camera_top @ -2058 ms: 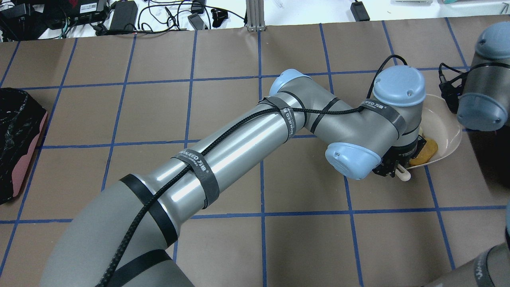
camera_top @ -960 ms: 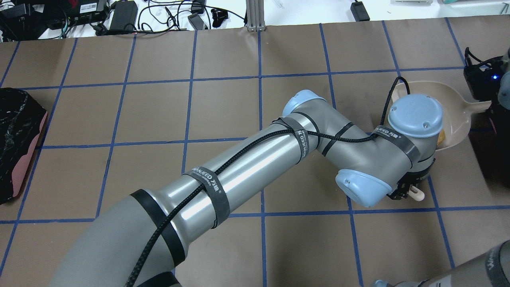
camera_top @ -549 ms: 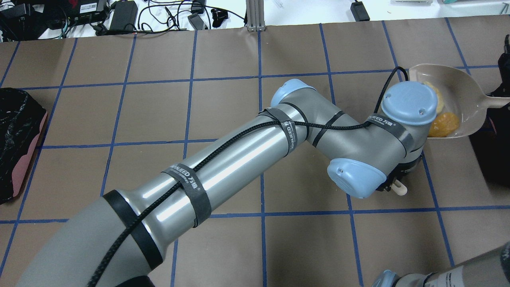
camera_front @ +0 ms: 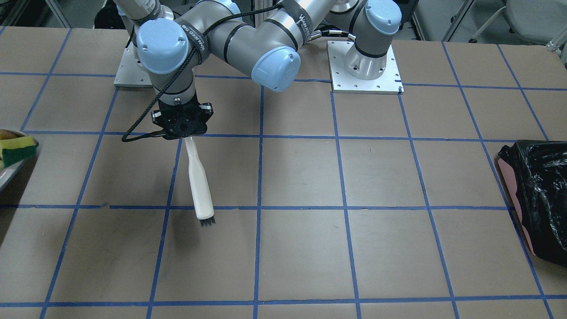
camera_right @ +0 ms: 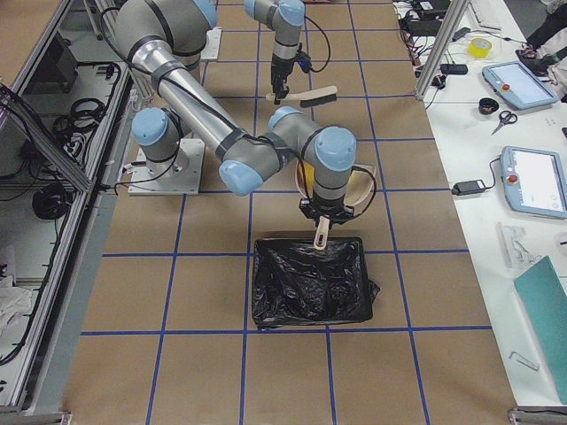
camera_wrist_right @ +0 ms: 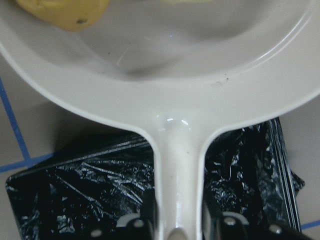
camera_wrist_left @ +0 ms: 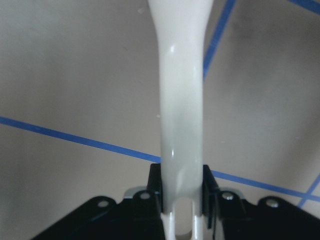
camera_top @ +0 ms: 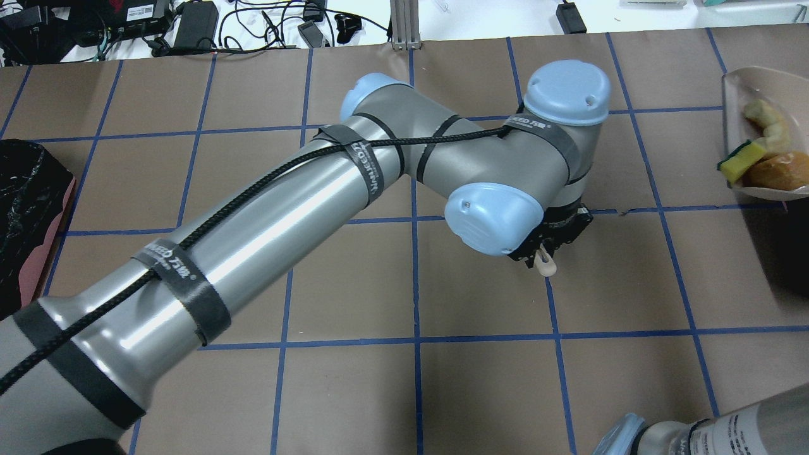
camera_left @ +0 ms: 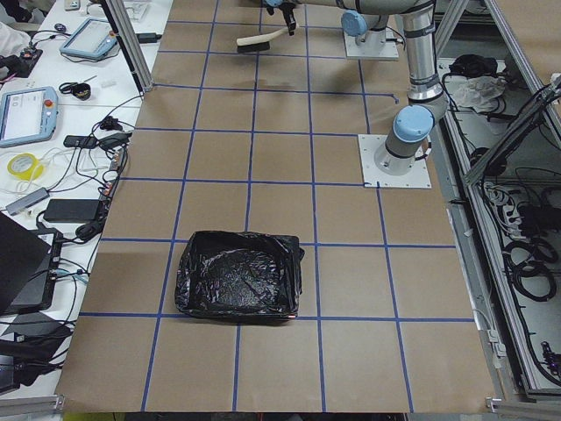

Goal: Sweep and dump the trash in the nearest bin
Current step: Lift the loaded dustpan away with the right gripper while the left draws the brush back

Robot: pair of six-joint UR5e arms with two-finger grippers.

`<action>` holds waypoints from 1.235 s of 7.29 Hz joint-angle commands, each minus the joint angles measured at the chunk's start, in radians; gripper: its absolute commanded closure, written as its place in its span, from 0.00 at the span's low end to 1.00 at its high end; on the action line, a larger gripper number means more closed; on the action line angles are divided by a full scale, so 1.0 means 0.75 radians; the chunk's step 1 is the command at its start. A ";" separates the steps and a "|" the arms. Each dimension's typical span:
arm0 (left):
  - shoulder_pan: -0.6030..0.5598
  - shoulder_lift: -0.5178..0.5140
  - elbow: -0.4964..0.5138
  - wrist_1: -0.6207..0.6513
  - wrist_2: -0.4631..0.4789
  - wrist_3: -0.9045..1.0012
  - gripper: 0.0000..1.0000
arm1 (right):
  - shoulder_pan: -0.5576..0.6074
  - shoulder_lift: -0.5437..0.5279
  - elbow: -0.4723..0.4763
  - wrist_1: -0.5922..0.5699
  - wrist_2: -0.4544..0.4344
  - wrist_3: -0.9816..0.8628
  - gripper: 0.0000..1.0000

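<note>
Firmly, the right gripper (camera_wrist_right: 178, 210) clamps the dustpan (camera_wrist_right: 210, 95) by its handle above the black-lined bin (camera_wrist_right: 75, 185) — orange lump (camera_top: 780, 177), cream piece (camera_top: 768, 123) and sponge (camera_top: 739, 161) lie far out in the pan. The left gripper (camera_front: 188, 136), wrist pointing down, pinches the brush (camera_front: 199, 181) — bristles downward.

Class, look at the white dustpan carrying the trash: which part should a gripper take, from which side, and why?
Grip the dustpan by its narrow handle, coming from the handle's end. The handle is slim enough to pinch; the wide bowl is not, and must stay level to keep the trash in.
</note>
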 commanded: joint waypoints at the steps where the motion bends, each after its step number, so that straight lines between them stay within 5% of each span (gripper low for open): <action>1: 0.068 0.110 -0.163 -0.012 0.066 0.241 1.00 | -0.118 0.048 -0.108 0.052 0.005 -0.092 1.00; 5: 0.095 0.276 -0.435 0.006 0.068 0.409 1.00 | -0.303 0.308 -0.426 0.039 -0.013 -0.249 1.00; 6: 0.111 0.311 -0.471 0.002 0.068 0.450 1.00 | -0.305 0.367 -0.516 0.039 -0.139 -0.260 1.00; 9: 0.152 0.340 -0.571 0.004 0.070 0.556 1.00 | -0.206 0.362 -0.491 -0.156 -0.532 -0.243 1.00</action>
